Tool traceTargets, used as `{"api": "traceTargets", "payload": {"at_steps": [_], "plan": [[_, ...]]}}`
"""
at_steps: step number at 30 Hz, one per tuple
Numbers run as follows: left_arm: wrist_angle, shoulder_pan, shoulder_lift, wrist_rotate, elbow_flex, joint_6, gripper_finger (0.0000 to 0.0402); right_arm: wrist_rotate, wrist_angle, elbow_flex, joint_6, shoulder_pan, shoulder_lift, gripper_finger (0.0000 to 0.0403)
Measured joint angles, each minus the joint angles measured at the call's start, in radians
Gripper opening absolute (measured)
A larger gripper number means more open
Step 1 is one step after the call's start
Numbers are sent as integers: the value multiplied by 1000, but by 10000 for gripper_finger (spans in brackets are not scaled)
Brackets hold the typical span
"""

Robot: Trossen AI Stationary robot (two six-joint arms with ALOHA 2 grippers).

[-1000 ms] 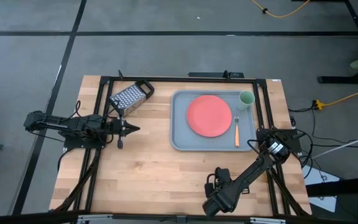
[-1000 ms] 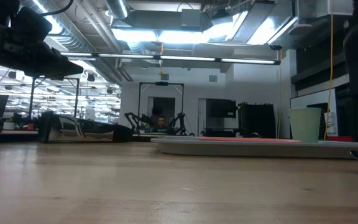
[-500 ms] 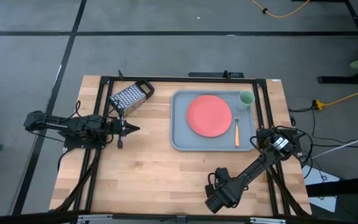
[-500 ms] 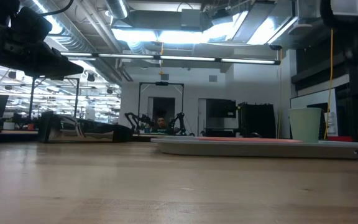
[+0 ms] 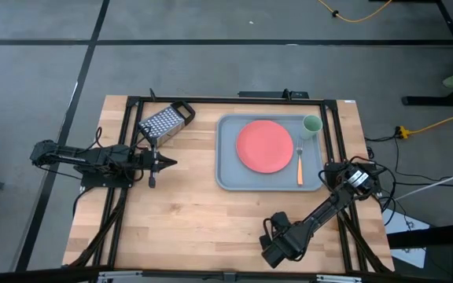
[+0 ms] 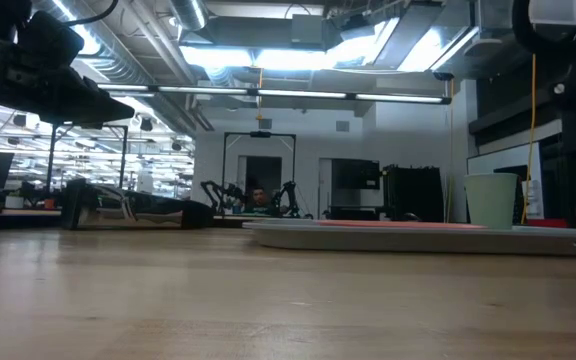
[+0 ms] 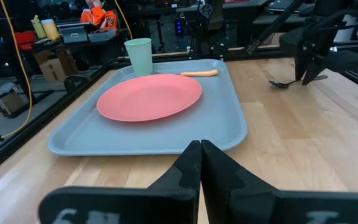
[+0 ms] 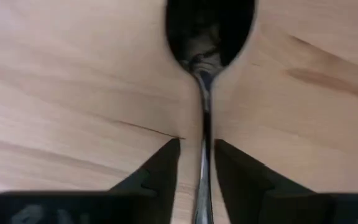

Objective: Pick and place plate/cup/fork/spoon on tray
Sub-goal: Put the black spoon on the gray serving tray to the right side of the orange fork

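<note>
**SPOON PICK: R ARM AT GRASP POINT**

Status: the tray (image 5: 228, 179) sits at approx. 1 o'clock on the tabletop (image 5: 187, 220). It carries the plate (image 5: 264, 145) at centre, the cup (image 5: 311, 124) in the tray's 1 o'clock corner and the fork (image 5: 300, 165) along its 3 o'clock side. 3 of 4 items are placed. The spoon (image 8: 205, 37) is outstanding.

Spoon location: flat on the tabletop at approx. 5 o'clock, well apart from the tray (the left wrist view shows it at (image 7: 289, 81), beyond the tray and beneath the right arm).

Right gripper (image 8: 197, 163): fingers spread slightly, one either side of the spoon handle, bowl pointing away from the wrist. Whether the pads touch the handle cannot be told; no lift is evident.

Change over the last second: the right gripper (image 5: 278, 248) has lowered slightly toward the tabletop. Tray contents are unchanged. Judgement: final alignment over the handle, i.e. pre-grasp for the last item.

Left gripper (image 7: 200, 163): fingers pressed together, empty, parked at 9 o'clock, pointing at the tray.

Other: a box grater (image 5: 164, 122) lies at 11 o'clock, not a task item.
</note>
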State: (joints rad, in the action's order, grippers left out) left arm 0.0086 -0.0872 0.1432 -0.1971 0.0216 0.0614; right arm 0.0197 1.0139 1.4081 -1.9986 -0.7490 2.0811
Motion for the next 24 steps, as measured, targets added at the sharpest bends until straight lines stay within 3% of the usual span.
{"api": "traceTargets", "payload": {"at_steps": [8,16,24], "plan": [[0,0,0,0,0,0,0,-22,-15,0,70,0,1,17],[0,0,0,0,0,0,0,-64,-20,9,40,-2,2,5],[0,0,0,0,0,0,0,-139,170,145,40,3,6,2]]}}
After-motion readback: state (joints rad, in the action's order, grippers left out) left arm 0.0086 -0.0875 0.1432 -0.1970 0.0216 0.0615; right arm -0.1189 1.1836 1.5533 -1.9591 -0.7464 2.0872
